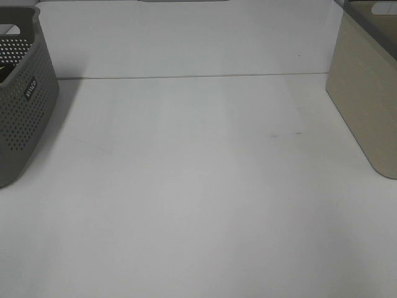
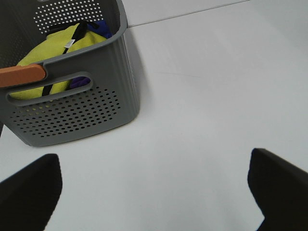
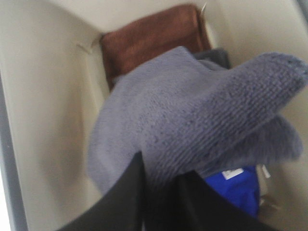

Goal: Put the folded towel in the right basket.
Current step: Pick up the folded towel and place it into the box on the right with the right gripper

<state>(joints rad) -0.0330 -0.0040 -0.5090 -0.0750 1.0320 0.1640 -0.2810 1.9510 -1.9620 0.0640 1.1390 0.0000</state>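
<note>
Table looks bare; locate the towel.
Right wrist view: the grey towel is pinched in the right gripper inside the beige basket, over a brown cloth.

The folded towel (image 3: 192, 120) is grey-blue terry, bunched and drooping. It is pinched at one edge between the fingers of the right gripper (image 3: 161, 175) and hangs inside the right basket (image 1: 363, 93). That basket is beige, with solid walls and a grey rim, and stands upright at the far right of the scene.
</note>
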